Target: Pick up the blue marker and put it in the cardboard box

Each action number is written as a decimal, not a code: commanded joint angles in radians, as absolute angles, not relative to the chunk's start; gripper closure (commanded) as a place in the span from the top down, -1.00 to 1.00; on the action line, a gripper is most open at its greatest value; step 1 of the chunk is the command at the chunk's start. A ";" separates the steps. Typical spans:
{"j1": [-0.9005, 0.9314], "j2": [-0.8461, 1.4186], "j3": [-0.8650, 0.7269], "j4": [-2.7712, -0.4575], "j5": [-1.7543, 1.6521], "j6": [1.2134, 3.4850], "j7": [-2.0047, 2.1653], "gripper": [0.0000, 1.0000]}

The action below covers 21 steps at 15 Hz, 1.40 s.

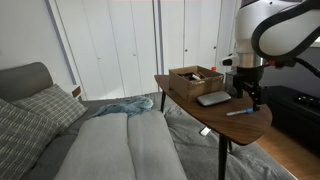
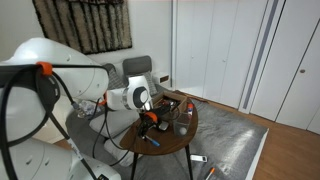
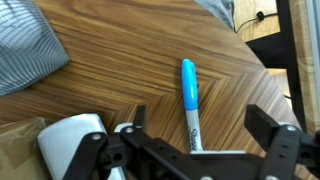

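Blue marker (image 3: pixel 190 100) lies on herringbone tabletop (image 3: pixel 120 80).

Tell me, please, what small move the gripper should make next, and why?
Probably lower straight down. In the wrist view the blue marker lies flat on the table, roughly between the fingers of the open gripper, which seem not yet down beside it.

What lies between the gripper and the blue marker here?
Nothing. In the wrist view the open gripper hangs over the marker, with its fingers on either side.
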State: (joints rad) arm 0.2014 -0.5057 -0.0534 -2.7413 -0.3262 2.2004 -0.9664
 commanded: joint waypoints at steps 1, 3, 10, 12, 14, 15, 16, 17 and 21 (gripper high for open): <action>0.200 -0.470 -0.057 -2.704 -0.272 2.137 -1.036 0.97; 0.190 -0.462 -0.049 -2.697 -0.274 2.127 -1.031 0.47; 0.190 -0.379 -0.013 -2.651 -0.285 2.133 -0.984 -0.42; 0.188 -0.355 -0.004 -2.644 -0.287 2.133 -0.980 -0.51; 0.185 -0.336 0.003 -2.638 -0.288 2.129 -0.977 -0.66; 0.183 -0.331 0.006 -2.635 -0.289 2.124 -0.974 -0.57; 0.180 -0.333 0.009 -2.634 -0.292 2.116 -0.970 -0.92; 0.171 -0.364 0.009 -2.640 -0.299 2.102 -0.956 -0.89; 0.116 -0.599 -0.004 -2.703 -0.343 2.054 -0.874 -0.93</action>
State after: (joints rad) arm 0.1613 -0.4009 -0.0118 -2.6531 -0.3099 2.1061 -0.9283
